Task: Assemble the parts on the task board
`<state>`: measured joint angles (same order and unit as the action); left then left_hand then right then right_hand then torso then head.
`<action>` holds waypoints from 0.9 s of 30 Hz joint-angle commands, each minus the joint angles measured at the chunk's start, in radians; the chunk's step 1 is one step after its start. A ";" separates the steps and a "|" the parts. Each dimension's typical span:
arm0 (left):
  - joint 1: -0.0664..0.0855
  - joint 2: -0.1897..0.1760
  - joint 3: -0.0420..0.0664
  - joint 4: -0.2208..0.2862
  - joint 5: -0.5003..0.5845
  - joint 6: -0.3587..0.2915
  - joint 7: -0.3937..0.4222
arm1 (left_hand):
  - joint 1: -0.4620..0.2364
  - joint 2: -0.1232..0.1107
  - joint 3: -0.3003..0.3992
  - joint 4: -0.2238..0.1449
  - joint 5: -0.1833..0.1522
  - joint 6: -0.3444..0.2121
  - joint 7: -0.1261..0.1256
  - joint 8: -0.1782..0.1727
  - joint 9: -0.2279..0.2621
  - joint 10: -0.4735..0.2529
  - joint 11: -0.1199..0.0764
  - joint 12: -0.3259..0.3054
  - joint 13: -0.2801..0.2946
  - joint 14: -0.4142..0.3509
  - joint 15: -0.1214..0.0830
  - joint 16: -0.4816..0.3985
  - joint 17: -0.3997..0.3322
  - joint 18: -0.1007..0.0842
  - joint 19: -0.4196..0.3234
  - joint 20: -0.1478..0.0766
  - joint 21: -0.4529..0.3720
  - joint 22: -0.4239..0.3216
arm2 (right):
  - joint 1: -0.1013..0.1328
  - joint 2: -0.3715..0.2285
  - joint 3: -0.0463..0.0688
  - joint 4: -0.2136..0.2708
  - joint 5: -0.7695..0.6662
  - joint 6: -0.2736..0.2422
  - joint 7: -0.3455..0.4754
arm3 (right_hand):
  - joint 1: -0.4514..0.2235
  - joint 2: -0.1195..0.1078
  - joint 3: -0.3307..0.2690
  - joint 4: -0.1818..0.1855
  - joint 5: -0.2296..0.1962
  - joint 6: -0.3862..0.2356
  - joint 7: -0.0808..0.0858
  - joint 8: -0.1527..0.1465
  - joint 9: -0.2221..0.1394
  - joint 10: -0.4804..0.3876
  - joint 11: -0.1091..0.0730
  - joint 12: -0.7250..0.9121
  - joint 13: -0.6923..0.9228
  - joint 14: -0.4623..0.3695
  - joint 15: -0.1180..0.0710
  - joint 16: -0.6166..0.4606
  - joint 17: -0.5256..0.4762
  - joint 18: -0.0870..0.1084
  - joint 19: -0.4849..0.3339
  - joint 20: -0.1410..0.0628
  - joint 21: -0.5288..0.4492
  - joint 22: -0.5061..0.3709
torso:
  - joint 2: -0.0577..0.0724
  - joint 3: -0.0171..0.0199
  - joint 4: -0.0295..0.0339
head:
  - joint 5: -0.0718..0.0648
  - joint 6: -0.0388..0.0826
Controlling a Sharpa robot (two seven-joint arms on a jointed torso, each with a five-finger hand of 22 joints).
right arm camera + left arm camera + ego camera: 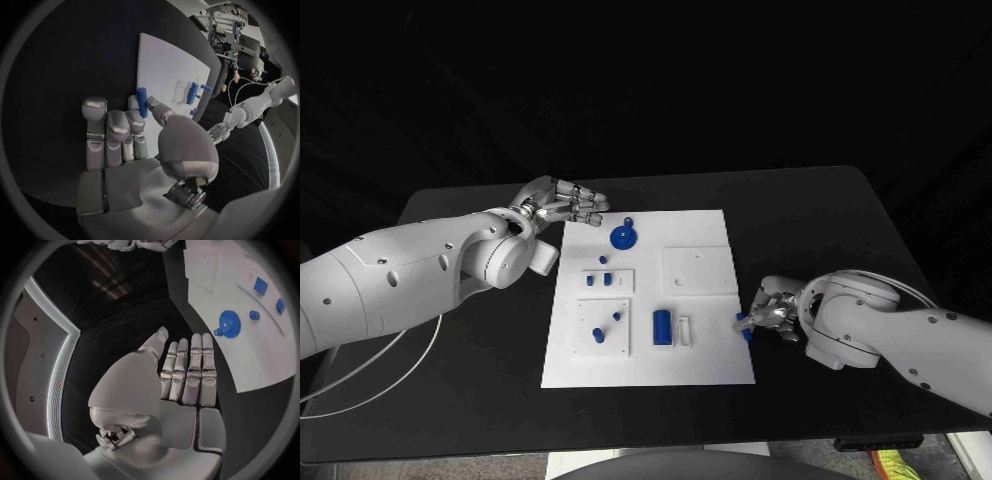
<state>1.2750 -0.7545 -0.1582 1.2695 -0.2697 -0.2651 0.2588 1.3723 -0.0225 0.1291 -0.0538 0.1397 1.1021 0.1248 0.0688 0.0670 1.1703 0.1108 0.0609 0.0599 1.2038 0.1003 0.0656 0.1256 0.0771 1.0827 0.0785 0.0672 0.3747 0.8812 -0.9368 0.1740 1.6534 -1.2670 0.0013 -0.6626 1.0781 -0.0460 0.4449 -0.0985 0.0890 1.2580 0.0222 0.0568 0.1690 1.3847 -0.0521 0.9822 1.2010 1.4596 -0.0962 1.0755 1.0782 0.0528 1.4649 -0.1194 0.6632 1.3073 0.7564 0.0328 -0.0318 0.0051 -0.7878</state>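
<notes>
Black table (473,400), dark backdrop, perhaps curtain.

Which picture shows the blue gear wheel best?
The left wrist view: the blue gear wheel lies big and unblocked on the white board, its teeth clear. The head view shows the same wheel small, near the left hand. In the right wrist view I cannot pick it out.

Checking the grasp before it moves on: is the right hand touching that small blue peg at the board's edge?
Touching. The right wrist view shows the right hand pinching the blue peg between thumb and a fingertip, no gap.
</notes>
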 commanded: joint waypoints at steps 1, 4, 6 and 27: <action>0.001 0.000 0.001 0.002 0.001 0.014 0.004 | -0.001 0.005 -0.001 0.007 0.002 -0.006 -0.003 -0.005 0.001 -0.003 0.000 0.000 -0.001 -0.006 -0.001 -0.003 0.002 -0.008 0.007 0.001 0.006 -0.001 | -0.007 -0.014 0.002 -0.002 0.035 -0.011 0.000 | 0.000 0.011 0.061 -0.066 -0.003 0.008 0.001 0.008 0.003 0.004 -0.002 0.004 0.001 0.004 -0.001 -0.002 -0.001 -0.015 0.050 0.000 0.005 0.081 | 0.000 -0.0008 -0.0002 | 0.001 0.002; 0.001 0.000 0.000 0.001 0.001 0.014 0.004 | -0.001 0.005 -0.001 0.007 0.002 -0.006 -0.003 -0.005 0.001 -0.003 0.000 0.000 -0.001 -0.006 -0.001 -0.003 0.002 -0.008 0.007 0.001 0.006 -0.001 | -0.007 -0.029 0.018 0.007 0.046 -0.015 0.004 | -0.004 0.010 0.057 -0.064 -0.002 0.011 0.000 0.008 0.004 0.006 -0.003 0.005 0.002 0.004 -0.001 -0.001 -0.001 -0.015 0.050 -0.001 0.007 0.082 | -0.001 -0.0016 0.0001 | 0.003 0.003; 0.001 0.000 0.000 0.001 0.001 0.014 0.003 | -0.001 0.005 -0.001 0.007 0.002 -0.006 -0.003 -0.005 0.001 -0.003 0.000 0.000 -0.001 -0.006 -0.001 -0.003 0.002 -0.008 0.007 0.001 0.006 -0.001 | -0.004 -0.037 0.029 0.015 0.053 -0.016 0.009 | -0.005 0.010 0.056 -0.064 -0.002 0.012 0.000 0.008 0.004 0.007 -0.003 0.006 0.003 0.004 -0.001 -0.001 -0.002 -0.015 0.050 -0.001 0.006 0.081 | -0.001 -0.0021 -0.0007 | 0.004 0.004; 0.001 0.006 0.000 0.000 0.001 0.014 0.002 | -0.001 0.005 -0.001 0.007 0.002 -0.006 -0.003 -0.005 0.001 -0.003 0.000 0.000 -0.001 -0.006 -0.001 -0.003 0.002 -0.008 0.007 0.001 0.006 -0.001 | 0.017 0.040 0.041 0.093 0.153 -0.063 0.036 | -0.017 0.024 -0.002 -0.053 0.041 0.025 -0.006 0.007 -0.008 0.016 -0.008 0.008 0.007 0.003 -0.004 0.003 -0.007 -0.020 0.049 -0.004 0.016 0.082 | 0.000 -0.0024 0.0007 | 0.018 -0.001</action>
<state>1.2750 -0.7511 -0.1587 1.2673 -0.2697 -0.2637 0.2560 1.3723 -0.0225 0.1292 -0.0538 0.1397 1.1021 0.1249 0.0688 0.0670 1.1703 0.1108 0.0609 0.0599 1.2039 0.1003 0.0656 0.1255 0.0771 1.0827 0.0785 0.0672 0.3749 0.8992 -0.9034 0.2174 1.7498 -1.1432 -0.0458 -0.6352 1.0610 -0.0291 0.4463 -0.1519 0.1261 1.2777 0.0170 0.0607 0.1612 1.3889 -0.0519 0.9870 1.2074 1.4610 -0.0974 1.0755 1.0721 0.0528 1.4649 -0.1194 0.6795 1.3073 0.7564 0.0305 -0.0307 0.0208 -0.7874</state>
